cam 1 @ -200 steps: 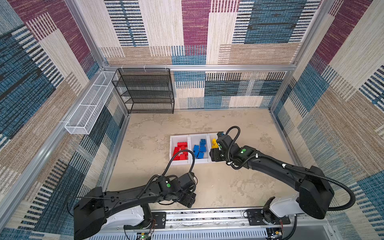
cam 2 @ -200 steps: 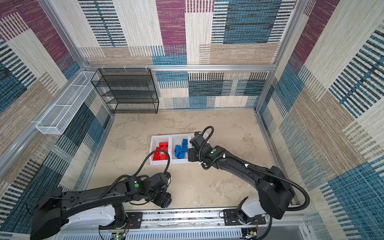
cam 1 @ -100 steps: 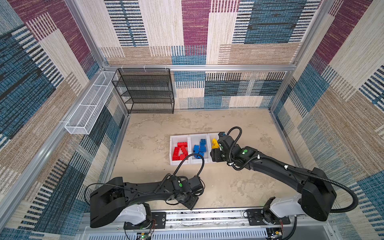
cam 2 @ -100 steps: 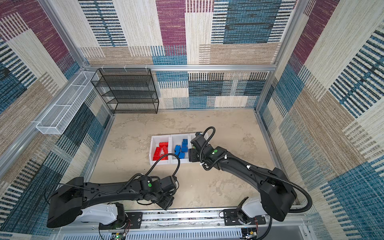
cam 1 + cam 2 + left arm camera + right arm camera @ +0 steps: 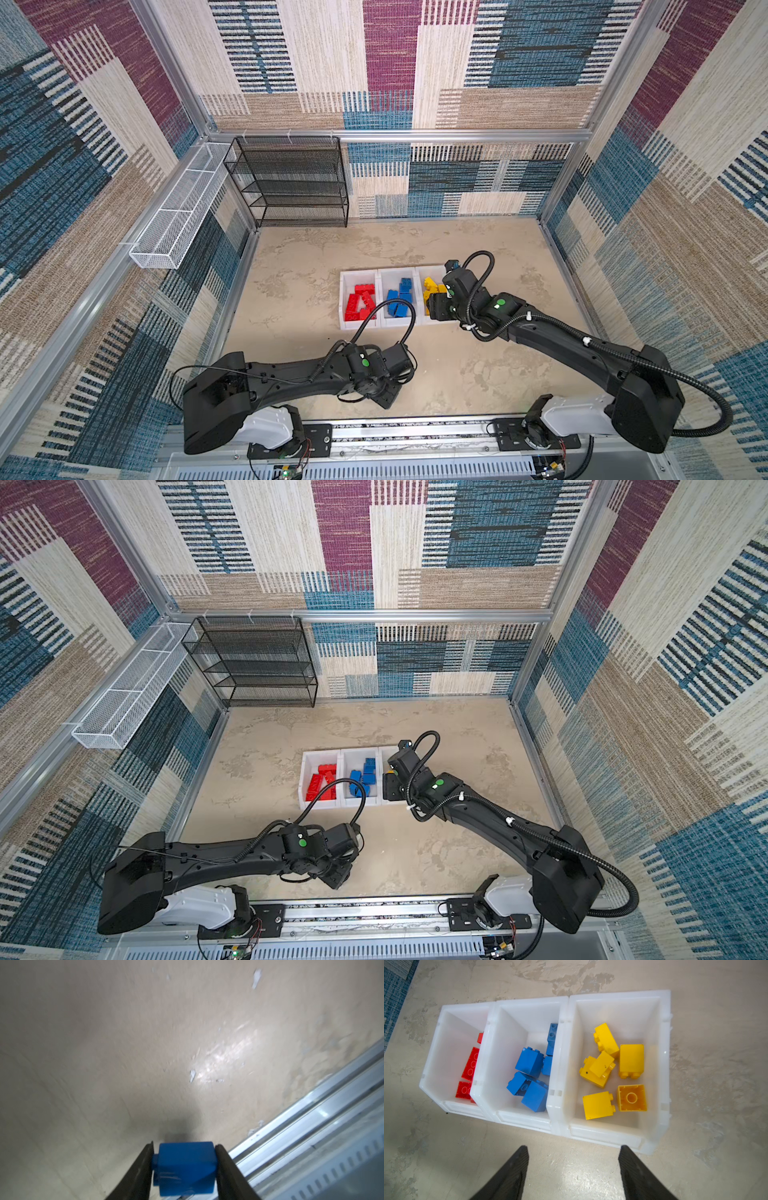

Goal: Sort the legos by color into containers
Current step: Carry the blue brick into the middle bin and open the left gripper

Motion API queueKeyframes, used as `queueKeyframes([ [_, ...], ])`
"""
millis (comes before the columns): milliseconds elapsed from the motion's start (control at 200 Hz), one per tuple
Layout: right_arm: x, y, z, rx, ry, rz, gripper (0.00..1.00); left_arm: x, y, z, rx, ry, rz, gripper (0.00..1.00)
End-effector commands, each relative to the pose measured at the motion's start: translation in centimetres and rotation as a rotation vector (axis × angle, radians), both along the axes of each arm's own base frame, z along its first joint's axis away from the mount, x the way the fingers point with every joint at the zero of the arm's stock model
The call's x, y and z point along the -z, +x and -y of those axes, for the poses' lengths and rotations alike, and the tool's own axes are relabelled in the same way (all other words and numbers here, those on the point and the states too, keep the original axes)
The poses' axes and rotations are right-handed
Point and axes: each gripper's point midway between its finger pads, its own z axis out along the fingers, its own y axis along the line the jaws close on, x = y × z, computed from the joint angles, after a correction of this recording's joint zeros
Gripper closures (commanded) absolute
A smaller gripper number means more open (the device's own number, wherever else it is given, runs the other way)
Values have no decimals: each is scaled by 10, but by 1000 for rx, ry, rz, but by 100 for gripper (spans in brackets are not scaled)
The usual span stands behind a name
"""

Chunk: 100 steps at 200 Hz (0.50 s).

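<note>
Jaws of left gripper (image 5: 184,1146) clamp blue lego (image 5: 184,1169).

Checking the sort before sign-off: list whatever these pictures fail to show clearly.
- Red legos: right wrist view, mostly behind the middle bin wall.
- Yellow legos: both top views, largely covered by the right arm.
- Blue lego in left claw: left wrist view blurred, claw cut by the edge; top views, lego hidden beneath the left arm.
</note>
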Motion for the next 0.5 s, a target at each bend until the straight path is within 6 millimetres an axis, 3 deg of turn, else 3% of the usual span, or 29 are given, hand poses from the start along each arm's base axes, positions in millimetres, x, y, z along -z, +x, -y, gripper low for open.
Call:
queueKeyframes([
  [0, -8, 1, 11, 35, 4, 24, 29, -33, 44, 18, -11, -103, 114, 53],
  [145, -17, 0, 22, 53, 16, 43, 30, -69, 118, 31, -76, -195, 199, 53],
  [245, -19, -3, 27, 61, 13, 43, 30, -82, 169, 37, -105, -191, 253, 53],
  [381, -22, -10, 32, 72, 33, 43, 30, -78, 219, 44, -142, -182, 240, 53],
  [496, -21, -15, 36, 88, 45, 40, 30, -66, 245, 41, -197, -174, 220, 53],
])
